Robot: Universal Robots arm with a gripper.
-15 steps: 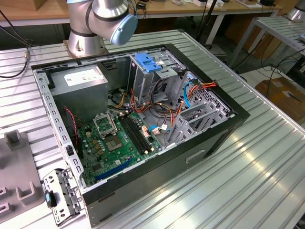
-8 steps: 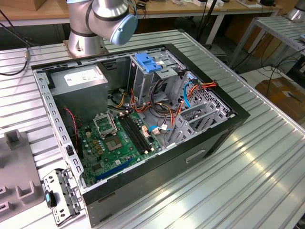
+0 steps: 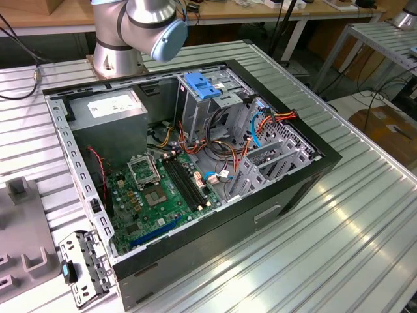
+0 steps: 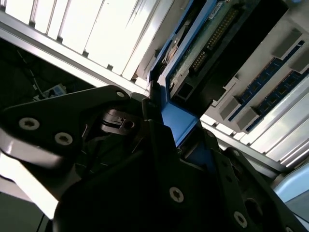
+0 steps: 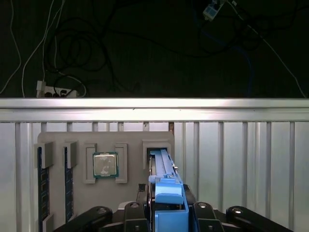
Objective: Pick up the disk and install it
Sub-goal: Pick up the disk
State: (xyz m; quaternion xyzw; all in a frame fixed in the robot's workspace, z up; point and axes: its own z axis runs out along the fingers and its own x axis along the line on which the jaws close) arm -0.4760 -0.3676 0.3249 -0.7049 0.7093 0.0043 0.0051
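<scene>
the step in hand is the pick-up: the tool is at the disk, and the install has not begun. in the first wrist view the disk stands on end in a slot of a grey tray that lies on the ribbed bench. the slot is just beside the pocket holding a processor chip, with memory sticks further along the same tray. the disk's far end looks seated in the slot, though i cannot tell whether it has come up at all.

the tool straddles the near end of the disk. in the second wrist view its jaws stand narrow, one on each side of the blue side rail, and appear to press on it. beyond the tool the disk shows its green circuit board and a row of connector pins. i judge it a closed grip on the disk, not a loose fit.

the open computer case, with its blue-handled drive cage, sits on the bench in the exterior view.

as i judge it, the next move calls for a straight pull along the slot's line. a tilt could jam the rails against the tray walls. the grip must stay firm, because the rail is plastic and smooth.
</scene>
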